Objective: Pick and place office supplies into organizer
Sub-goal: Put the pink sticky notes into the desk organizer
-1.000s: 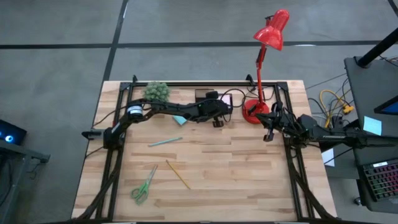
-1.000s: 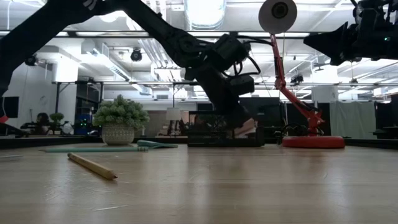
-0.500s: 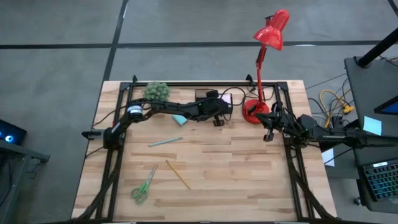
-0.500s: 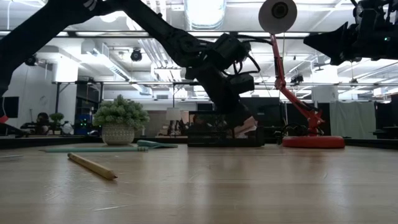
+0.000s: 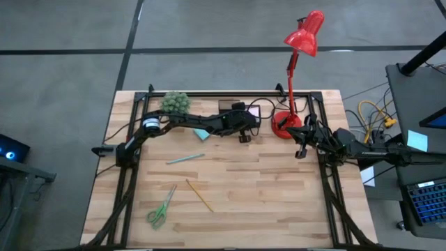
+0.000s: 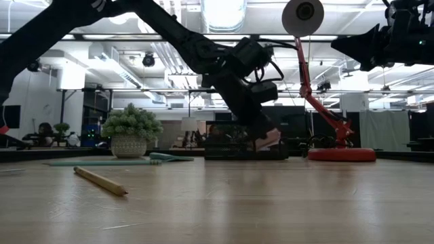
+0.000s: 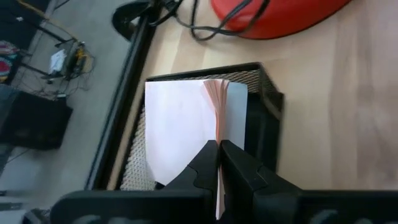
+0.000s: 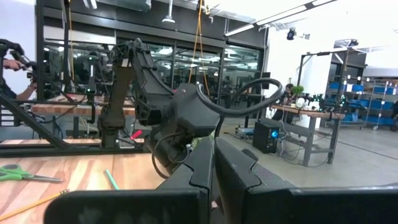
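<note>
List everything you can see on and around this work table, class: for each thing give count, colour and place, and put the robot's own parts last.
Organizer: one, black mesh, far edge beside the lamp base.
Pink sticky pad: one, pinched over the organizer.
Blue sticky note: one, light blue, under the left arm.
Pen: one, teal, table middle-left.
Pencil: one, yellow, near middle.
Scissors: one, green-handled, near-left.
Plant: one, green, far-left.
Lamp: one, red, far-right.
Left gripper: shut on the pad.
Right gripper: shut, empty, raised at right edge.

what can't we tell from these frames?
- High view: organizer mostly under left gripper; compartments unreadable.
- Left wrist view: pad hides the organizer's inside; frame edge crops the fingers.
- Low view: only the scissors' tips show; arm covers the pad's contact.
</note>
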